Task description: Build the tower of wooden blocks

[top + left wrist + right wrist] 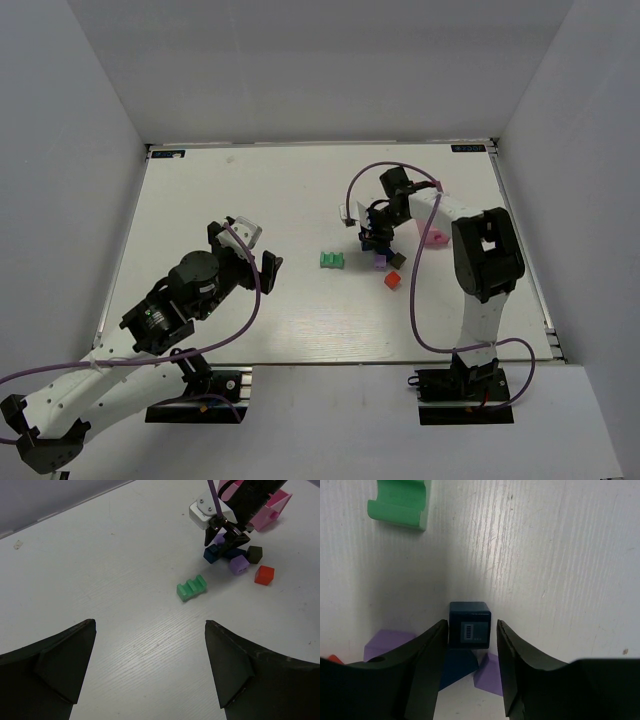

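Right wrist cam shows what the top view hides: my right end effector (471,630) straddles the dark blue block (469,611), with a sliver of gap on one side, so it's not clamped. The blocks (380,262) sit right of the counter (250,330) centre. My left end effector (150,625) gapes wide.

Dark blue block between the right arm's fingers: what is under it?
Another dark blue piece shows beneath the dark blue block, purple pieces beside it. The fingers hide the rest, so whether it rests on them is unclear.
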Robot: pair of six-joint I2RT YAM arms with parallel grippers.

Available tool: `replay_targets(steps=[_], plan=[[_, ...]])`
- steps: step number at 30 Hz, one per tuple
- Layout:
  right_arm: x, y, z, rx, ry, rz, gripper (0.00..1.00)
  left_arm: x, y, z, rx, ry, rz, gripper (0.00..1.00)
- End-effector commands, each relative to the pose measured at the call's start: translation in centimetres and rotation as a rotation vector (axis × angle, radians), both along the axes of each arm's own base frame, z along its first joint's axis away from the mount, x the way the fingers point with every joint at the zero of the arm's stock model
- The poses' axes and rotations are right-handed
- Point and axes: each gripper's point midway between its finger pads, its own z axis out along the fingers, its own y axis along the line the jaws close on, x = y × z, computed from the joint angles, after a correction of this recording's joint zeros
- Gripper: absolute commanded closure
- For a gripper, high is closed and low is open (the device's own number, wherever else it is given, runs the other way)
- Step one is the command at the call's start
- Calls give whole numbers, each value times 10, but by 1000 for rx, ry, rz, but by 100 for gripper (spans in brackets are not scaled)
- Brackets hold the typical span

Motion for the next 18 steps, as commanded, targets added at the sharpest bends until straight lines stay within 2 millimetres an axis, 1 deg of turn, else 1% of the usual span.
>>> replay_targets(steps=[1, 3, 4, 5, 7, 8, 9, 10, 11, 12, 13, 15, 16, 18], plan=[[-1, 2, -1, -19, 18, 17, 51, 2, 1, 6, -14, -17, 11, 0], [-3, 2, -3, -26, 28, 17, 52, 4, 3, 6, -14, -17, 20, 0], [-4, 1, -5, -34, 30, 20, 54, 4, 3, 2, -7, -11, 21, 0], [-6, 1, -6, -38, 36, 20, 54, 4, 3, 1, -7, -11, 21, 0], [-6, 1, -5, -40, 37, 20, 58, 5, 5, 2, -5, -13, 29, 0], [-8, 2, -5, -39, 42, 25, 58, 5, 5, 2, -5, -13, 29, 0], [-8, 2, -4, -38, 39, 25, 61, 5, 5, 2, -5, -13, 29, 0], [-10, 4, -3, -29, 47, 26, 66, 5, 5, 2, -5, -13, 29, 0], [-11, 4, 0, -25, 44, 27, 68, 6, 7, 2, -5, -13, 39, 0], [-12, 6, 7, -14, 33, 28, 70, 6, 7, 2, -5, -13, 39, 0], [-14, 9, 12, 6, 41, 20, 75, 6, 7, 2, -5, -13, 39, 0], [-16, 13, 23, 26, 30, 19, 76, 6, 7, 2, -5, -13, 39, 0], [-19, 17, 29, 46, 40, 11, 79, 6, 7, 2, -5, -13, 39, 0], [-23, 21, 36, 55, 34, 11, 80, 8, 9, 2, -5, -13, 48, 0]])
